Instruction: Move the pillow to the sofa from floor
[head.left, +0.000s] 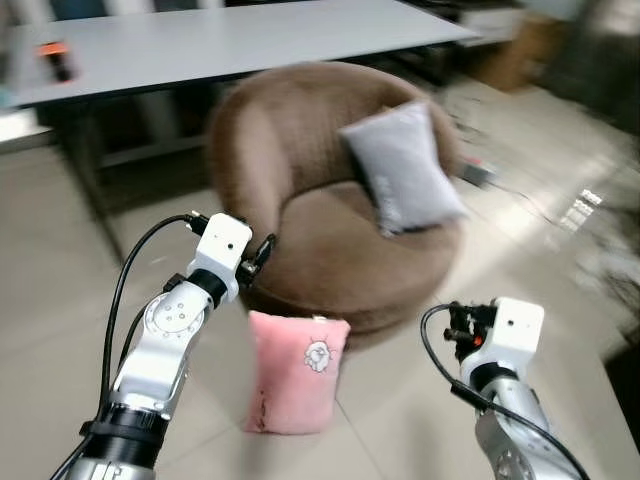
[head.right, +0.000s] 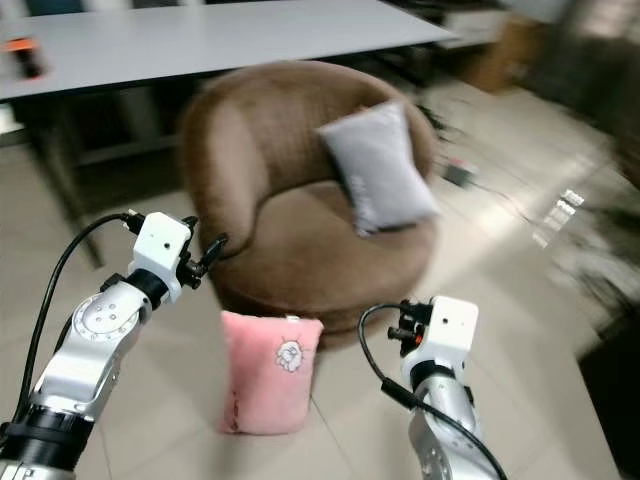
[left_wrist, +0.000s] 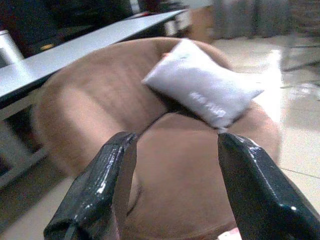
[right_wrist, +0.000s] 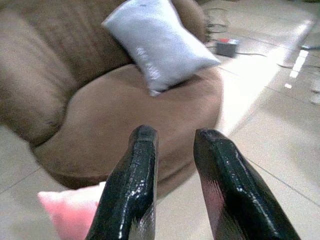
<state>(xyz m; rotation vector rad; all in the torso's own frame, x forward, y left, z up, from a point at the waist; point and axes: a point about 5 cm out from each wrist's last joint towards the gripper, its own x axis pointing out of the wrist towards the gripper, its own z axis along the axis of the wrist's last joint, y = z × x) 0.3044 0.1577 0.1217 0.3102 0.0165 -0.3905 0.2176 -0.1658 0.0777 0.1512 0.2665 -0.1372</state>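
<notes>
A pink pillow (head.left: 297, 372) with a small white cartoon patch stands upright on the tiled floor (head.left: 60, 300), just in front of a round brown sofa (head.left: 330, 250). It sits between the two raised arms, below and just ahead of both hands, touching neither. The left hand (left_wrist: 170, 187) hovers above the pillow's upper left corner, near the sofa's edge, its two black fingers spread wide and holding nothing. The right hand (right_wrist: 172, 185) is lower and off to the pillow's right, fingers parted by a narrow gap, also empty.

There are two pillows: the pink one on the floor and one grey pillow (head.left: 403, 168) propped against the sofa's backrest. There is one sofa and, behind it, one long grey tabletop (head.left: 230, 45) carrying a small dark object with an orange top (head.left: 56, 58), too blurred to identify.

In the right wrist view only a pink corner of the pillow shows, cut off by the frame. The room's right side is smeared with blur; a small box with cables (right_wrist: 227, 46) lies on the floor there.
</notes>
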